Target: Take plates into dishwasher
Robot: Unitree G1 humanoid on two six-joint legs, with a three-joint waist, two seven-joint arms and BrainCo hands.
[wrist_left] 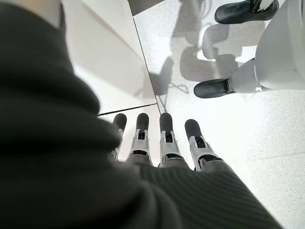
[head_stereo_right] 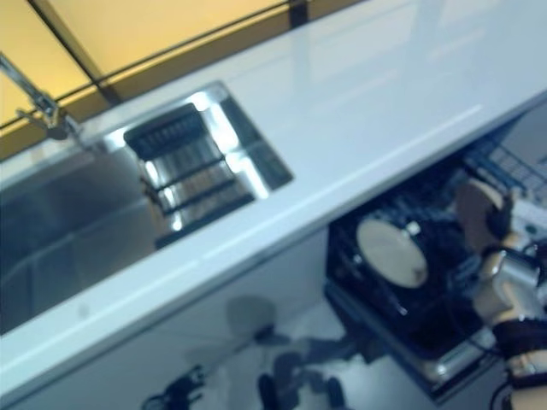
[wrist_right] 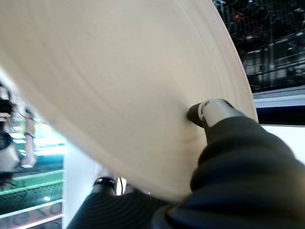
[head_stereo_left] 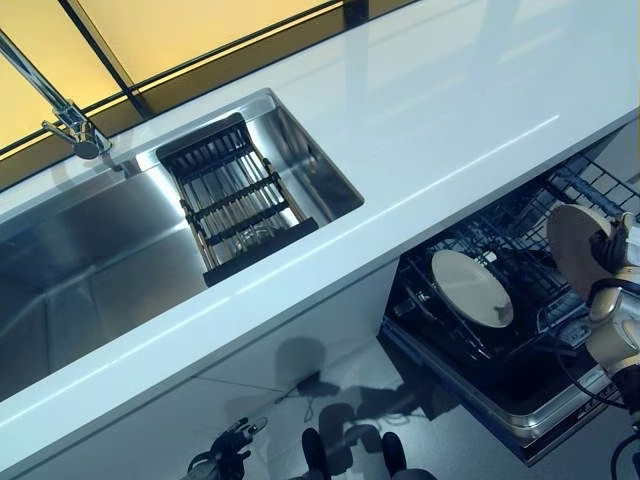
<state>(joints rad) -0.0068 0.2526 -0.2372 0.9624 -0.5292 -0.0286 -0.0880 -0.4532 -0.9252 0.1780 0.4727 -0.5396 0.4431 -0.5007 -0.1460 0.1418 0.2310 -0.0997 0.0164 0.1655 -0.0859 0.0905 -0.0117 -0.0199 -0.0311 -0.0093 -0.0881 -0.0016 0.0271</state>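
My right hand (head_stereo_left: 612, 268) is shut on a cream plate (head_stereo_left: 576, 243), held on edge at the right side over the open dishwasher's dark wire rack (head_stereo_left: 520, 215). In the right wrist view the plate (wrist_right: 119, 86) fills most of the picture, with my thumb (wrist_right: 209, 112) pressed on its face. A second cream plate (head_stereo_left: 472, 288) stands tilted in the rack, to the left of the held one and apart from it. My left hand (wrist_left: 167, 140) hangs low by the white cabinet front with straight fingers and nothing in it; it also shows at the bottom of the left eye view (head_stereo_left: 225, 455).
A white counter (head_stereo_left: 450, 110) runs across the view above the dishwasher. A steel sink (head_stereo_left: 90, 270) with a black-framed drainer insert (head_stereo_left: 235, 195) and a faucet (head_stereo_left: 60, 110) lies at the left. The dishwasher's lowered door (head_stereo_left: 500, 405) juts out over the floor.
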